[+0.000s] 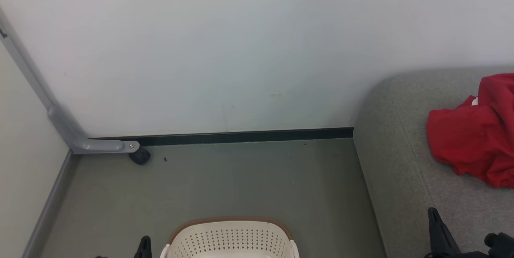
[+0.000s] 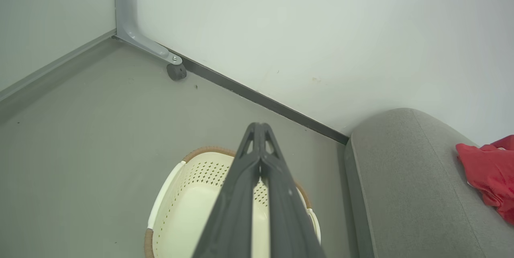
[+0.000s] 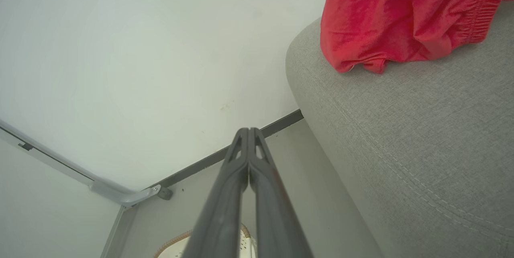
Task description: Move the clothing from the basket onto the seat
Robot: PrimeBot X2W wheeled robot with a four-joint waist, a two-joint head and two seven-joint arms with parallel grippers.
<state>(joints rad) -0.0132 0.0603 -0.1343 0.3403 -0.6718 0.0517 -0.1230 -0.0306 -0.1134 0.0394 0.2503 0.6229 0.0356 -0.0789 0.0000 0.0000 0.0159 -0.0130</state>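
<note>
The red clothing (image 1: pixel 474 133) lies crumpled on the grey seat (image 1: pixel 397 161) at the right; I also see the clothing (image 2: pixel 488 173) (image 3: pixel 401 13) in both wrist views. The cream basket (image 1: pixel 231 240) stands on the floor at the bottom centre, and the part of its inside that shows is bare (image 2: pixel 188 205). My left gripper (image 2: pixel 260 127) is shut with nothing in it, above the basket. My right gripper (image 3: pixel 248 131) is shut and holds nothing, beside the seat's (image 3: pixel 401 137) front corner, its dark finger (image 1: pixel 435 222) at the lower right over the seat.
A white wall with a dark skirting (image 1: pixel 241 136) closes the back. A grey metal bracket with a small black wheel (image 1: pixel 139 156) stands in the left corner. Grey floor (image 1: pixel 241 177) lies between the basket, the wall and the seat.
</note>
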